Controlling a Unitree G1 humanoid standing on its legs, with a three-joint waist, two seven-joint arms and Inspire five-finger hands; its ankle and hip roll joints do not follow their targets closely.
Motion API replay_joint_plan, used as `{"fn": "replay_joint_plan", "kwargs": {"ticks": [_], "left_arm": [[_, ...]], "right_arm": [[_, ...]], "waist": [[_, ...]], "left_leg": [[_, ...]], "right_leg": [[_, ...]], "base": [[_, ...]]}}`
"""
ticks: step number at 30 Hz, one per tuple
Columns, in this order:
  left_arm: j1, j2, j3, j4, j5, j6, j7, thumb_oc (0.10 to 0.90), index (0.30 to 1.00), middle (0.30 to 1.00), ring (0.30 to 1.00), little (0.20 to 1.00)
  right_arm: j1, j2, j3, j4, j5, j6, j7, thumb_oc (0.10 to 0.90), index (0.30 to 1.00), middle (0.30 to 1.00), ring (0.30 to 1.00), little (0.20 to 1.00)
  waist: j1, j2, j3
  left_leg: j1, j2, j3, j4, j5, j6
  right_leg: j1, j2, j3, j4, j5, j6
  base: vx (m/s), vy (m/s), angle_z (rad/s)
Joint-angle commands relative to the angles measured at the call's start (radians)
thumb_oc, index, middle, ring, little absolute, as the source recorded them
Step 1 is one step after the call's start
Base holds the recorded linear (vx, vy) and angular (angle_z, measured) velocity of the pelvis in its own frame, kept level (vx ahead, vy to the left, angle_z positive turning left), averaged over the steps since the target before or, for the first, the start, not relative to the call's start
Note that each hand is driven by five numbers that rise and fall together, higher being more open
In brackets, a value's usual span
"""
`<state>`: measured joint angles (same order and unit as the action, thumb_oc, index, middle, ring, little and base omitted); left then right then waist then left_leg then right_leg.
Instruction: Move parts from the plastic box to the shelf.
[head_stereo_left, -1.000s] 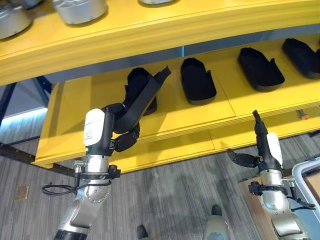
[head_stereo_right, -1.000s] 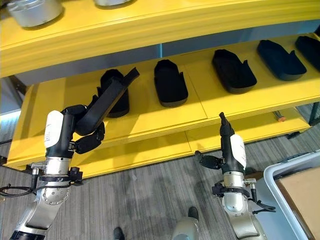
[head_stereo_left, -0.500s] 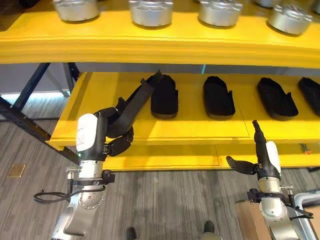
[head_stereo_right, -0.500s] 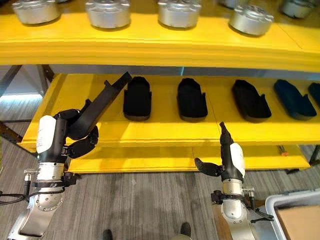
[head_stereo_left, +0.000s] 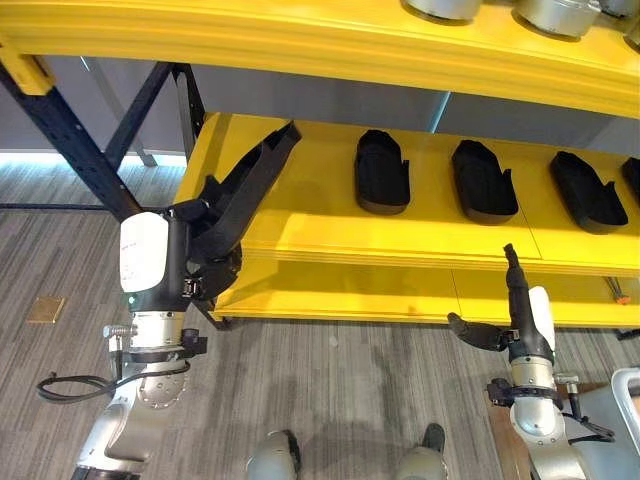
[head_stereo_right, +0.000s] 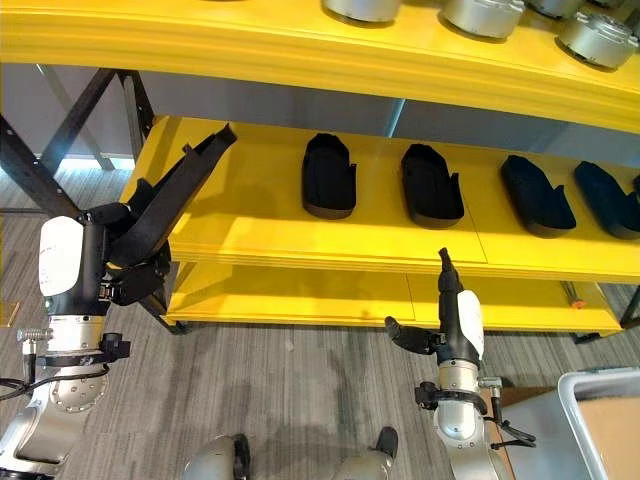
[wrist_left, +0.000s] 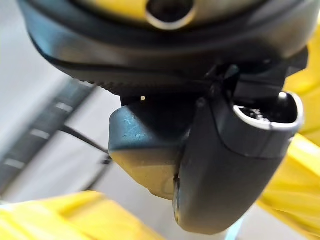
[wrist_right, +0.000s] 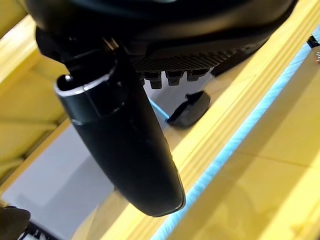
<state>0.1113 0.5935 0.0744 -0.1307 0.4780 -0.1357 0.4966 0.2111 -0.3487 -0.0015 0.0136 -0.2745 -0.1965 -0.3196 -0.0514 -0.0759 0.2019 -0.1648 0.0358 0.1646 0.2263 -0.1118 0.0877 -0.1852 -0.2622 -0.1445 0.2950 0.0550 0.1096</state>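
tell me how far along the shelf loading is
Done: several black parts already lie in a row on the yellow shelf. In hand: the left hand grips another black part, raised by the shelf's bare left end. Left: setting it down. The right hand is open.

Bright, even light falls from above on the yellow shelf (head_stereo_left: 330, 215), whose board shows a soft sheen. The upper shelf board (head_stereo_right: 300, 45) casts a dark band of shadow on the grey wall beneath it. A cold bluish-white glow lies on the floor (head_stereo_left: 60, 165) at the left. The shelf edges bow slightly towards the picture edges. In the wrist views the left hand (wrist_left: 220, 165) and right hand (wrist_right: 125, 150) are soft with closeness, their backgrounds blurred.
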Motion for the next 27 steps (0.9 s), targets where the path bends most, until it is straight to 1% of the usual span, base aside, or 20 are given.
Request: {"fn": "replay_joint_plan", "kwargs": {"ticks": [1, 2, 3, 4, 6, 7, 8, 11, 18, 27], "left_arm": [[-0.082, 0.000, 0.101, -0.181, -0.002, -0.058, 0.064, 0.400, 0.300, 0.300, 0.300, 0.300], [-0.080, -0.024, 0.104, -0.177, -0.002, -0.055, 0.058, 0.400, 0.300, 0.300, 0.300, 0.300], [-0.081, -0.025, 0.104, -0.177, -0.002, -0.055, 0.058, 0.400, 0.300, 0.300, 0.300, 0.300], [-0.082, -0.031, 0.093, -0.168, 0.002, -0.054, 0.053, 0.400, 0.300, 0.300, 0.300, 0.300], [-0.075, -0.044, 0.087, -0.171, -0.003, -0.062, 0.043, 0.400, 0.300, 0.300, 0.300, 0.300], [-0.072, -0.046, 0.087, -0.172, -0.007, -0.065, 0.040, 0.400, 0.300, 0.300, 0.300, 0.300], [-0.062, -0.052, 0.087, -0.176, -0.019, -0.072, 0.035, 0.400, 0.300, 0.300, 0.300, 0.300], [-0.047, -0.060, 0.080, -0.179, -0.031, -0.072, 0.019, 0.400, 0.300, 0.300, 0.300, 0.300], [-0.054, -0.063, 0.071, -0.193, -0.037, -0.077, 0.008, 0.400, 0.300, 0.300, 0.300, 0.300], [-0.120, -0.065, 0.006, -0.226, -0.053, -0.094, -0.013, 0.400, 0.300, 0.300, 0.300, 0.300]], "right_arm": [[-0.123, -0.071, -0.055, -0.032, -0.013, -0.072, -0.029, 0.900, 1.000, 1.000, 1.000, 1.000], [-0.133, -0.077, -0.049, -0.041, -0.015, -0.077, -0.031, 0.900, 1.000, 1.000, 1.000, 1.000], [-0.134, -0.077, -0.049, -0.041, -0.015, -0.077, -0.031, 0.900, 1.000, 1.000, 1.000, 1.000], [-0.139, -0.077, -0.039, -0.040, -0.016, -0.079, -0.030, 0.900, 1.000, 1.000, 1.000, 1.000], [-0.139, -0.084, -0.036, -0.041, -0.014, -0.078, -0.028, 0.900, 1.000, 1.000, 1.000, 1.000], [-0.140, -0.087, -0.037, -0.051, -0.006, -0.082, -0.023, 0.900, 1.000, 1.000, 1.000, 1.000], [-0.138, -0.094, -0.037, -0.061, 0.002, -0.084, -0.018, 0.900, 1.000, 1.000, 1.000, 1.000], [-0.114, -0.095, -0.047, -0.061, 0.006, -0.081, -0.017, 0.900, 1.000, 1.000, 1.000, 1.000], [-0.101, -0.104, -0.048, -0.076, 0.014, -0.089, -0.014, 0.900, 1.000, 1.000, 1.000, 1.000], [-0.100, -0.122, -0.026, -0.088, 0.023, -0.103, -0.019, 0.900, 1.000, 1.000, 1.000, 1.000]], "waist": [[-0.028, 0.019, -0.085], [-0.028, 0.017, -0.098], [-0.028, 0.017, -0.097], [-0.031, 0.017, -0.099], [-0.037, 0.021, -0.107], [-0.038, 0.025, -0.109], [-0.039, 0.034, -0.119], [-0.048, 0.051, -0.125], [-0.064, 0.078, -0.123], [-0.084, 0.099, -0.111]], "left_leg": [[0.135, 0.004, -0.061, -0.188, 0.038, -0.081], [0.152, -0.010, -0.049, -0.238, 0.070, -0.088], [0.153, -0.010, -0.049, -0.239, 0.070, -0.088], [0.157, -0.012, -0.049, -0.238, 0.068, -0.092], [0.170, -0.008, -0.049, -0.242, 0.070, -0.099], [0.172, -0.004, -0.048, -0.241, 0.072, -0.103], [0.179, -0.001, -0.040, -0.242, 0.071, -0.109], [0.192, 0.012, -0.041, -0.250, 0.082, -0.125], [0.207, 0.039, -0.043, -0.256, 0.097, -0.151], [0.187, 0.073, -0.054, -0.179, 0.102, -0.182]], "right_leg": [[0.049, 0.118, 0.008, -0.103, -0.031, 0.031], [0.061, 0.153, 0.005, -0.161, -0.043, 0.020], [0.065, 0.153, 0.005, -0.168, -0.040, 0.020], [0.079, 0.151, 0.024, -0.217, -0.039, 0.020], [0.101, 0.157, 0.054, -0.249, -0.026, 0.013], [0.109, 0.157, 0.054, -0.268, -0.018, 0.012], [0.131, 0.152, 0.045, -0.302, -0.009, 0.013], [0.163, 0.157, 0.041, -0.334, -0.011, 0.003], [0.185, 0.173, 0.035, -0.342, -0.034, -0.017], [0.201, 0.196, 0.036, -0.332, -0.063, -0.049]], "base": [[0.03, 0.038, 0.10], [0.04, 0.045, 0.22], [0.06, -0.058, 0.00], [0.08, -0.080, -0.12], [0.10, -0.112, -0.08], [0.12, -0.160, 0.13], [0.12, -0.156, 0.20], [0.10, -0.137, 0.12], [0.04, -0.104, 0.00], [0.02, -0.103, -0.02]]}}
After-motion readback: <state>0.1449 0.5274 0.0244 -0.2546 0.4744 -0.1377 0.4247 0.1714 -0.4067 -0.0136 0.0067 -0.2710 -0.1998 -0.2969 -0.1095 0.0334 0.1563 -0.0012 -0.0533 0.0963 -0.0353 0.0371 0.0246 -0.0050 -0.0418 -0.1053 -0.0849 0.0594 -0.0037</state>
